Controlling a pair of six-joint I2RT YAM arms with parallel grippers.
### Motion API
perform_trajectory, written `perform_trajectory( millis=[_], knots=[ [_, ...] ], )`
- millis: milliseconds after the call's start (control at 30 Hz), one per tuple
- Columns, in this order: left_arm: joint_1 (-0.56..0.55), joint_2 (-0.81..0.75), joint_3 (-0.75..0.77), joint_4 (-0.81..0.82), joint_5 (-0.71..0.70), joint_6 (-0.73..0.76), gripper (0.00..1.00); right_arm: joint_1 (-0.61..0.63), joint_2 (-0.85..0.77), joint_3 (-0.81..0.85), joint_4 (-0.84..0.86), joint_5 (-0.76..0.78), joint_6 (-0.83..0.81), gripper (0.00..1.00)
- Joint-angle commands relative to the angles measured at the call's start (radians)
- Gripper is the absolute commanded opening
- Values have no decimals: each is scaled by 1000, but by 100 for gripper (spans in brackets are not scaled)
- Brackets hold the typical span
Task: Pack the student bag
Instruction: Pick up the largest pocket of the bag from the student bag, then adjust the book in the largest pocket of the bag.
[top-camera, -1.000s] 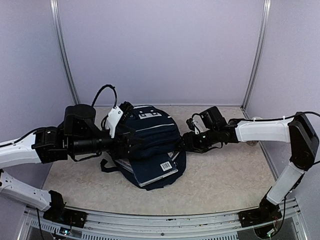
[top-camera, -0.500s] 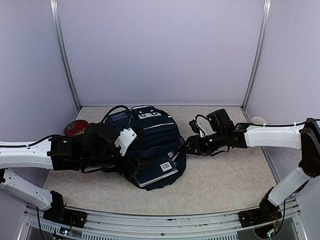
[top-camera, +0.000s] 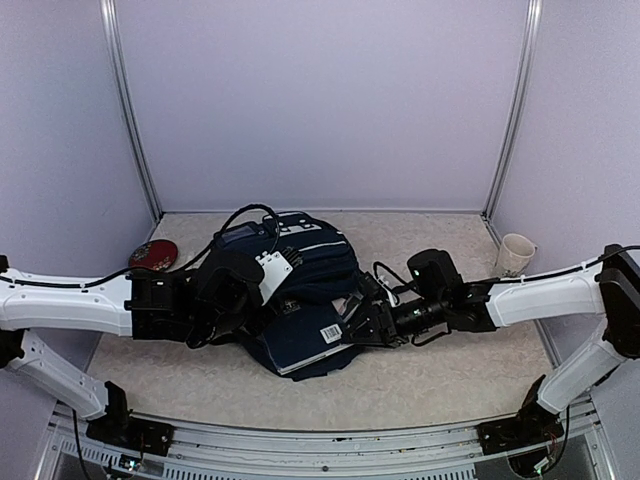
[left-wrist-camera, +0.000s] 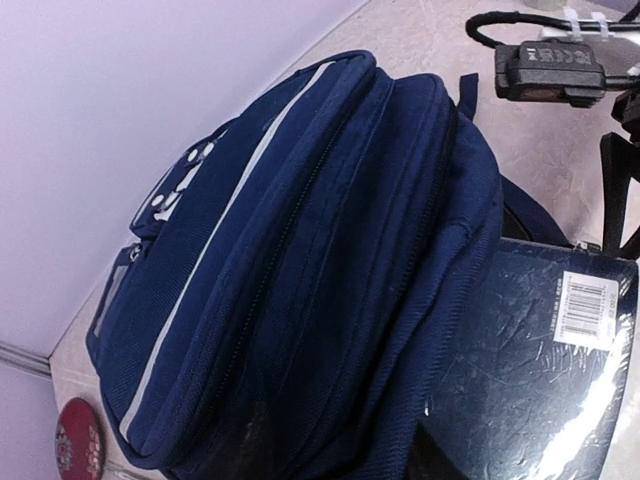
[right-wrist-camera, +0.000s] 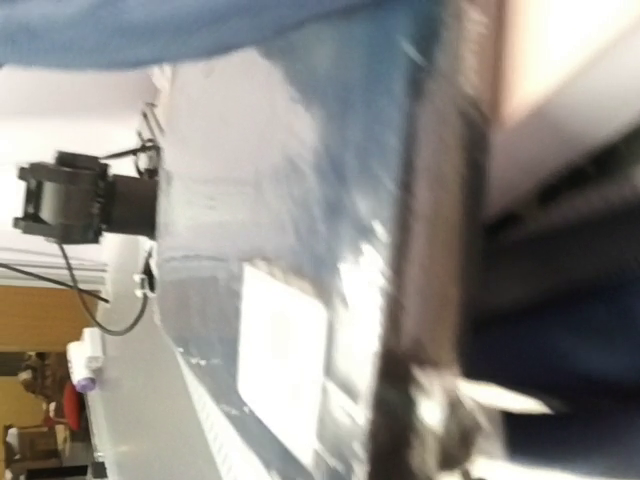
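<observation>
Top view: student bag (top-camera: 310, 262) mid-surface (top-camera: 450, 385), navy book (top-camera: 318, 345) half tucked at its near side, not fully in. There's left gripper (top-camera: 262, 318) at bag's flank, right gripper (top-camera: 362, 322) at book's edge. L wrist: jaws unseen, can't tell. R wrist: blurred, can't tell. Packing incomplete.

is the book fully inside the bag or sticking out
Sticking out: the navy book, barcode label showing, protrudes at the student bag near edge, its cover largely exposed.
</observation>
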Motion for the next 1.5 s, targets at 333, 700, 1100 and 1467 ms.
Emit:
perform_trajectory(
  millis=[333, 700, 1100, 1467],
  knots=[
    [8, -36, 25, 124, -6, 40, 0, 17, 113, 2, 251, -101, 132, 34],
    [49, -106, 52, 156, -36, 26, 0, 15, 34, 33, 112, -143, 76, 0],
    [66, -152, 61, 211, 36, 46, 0, -33, -141, 9, 130, -139, 113, 0],
    [70, -150, 65, 230, 61, 37, 0, -67, 13, -6, 545, -174, 203, 0]
  ],
)
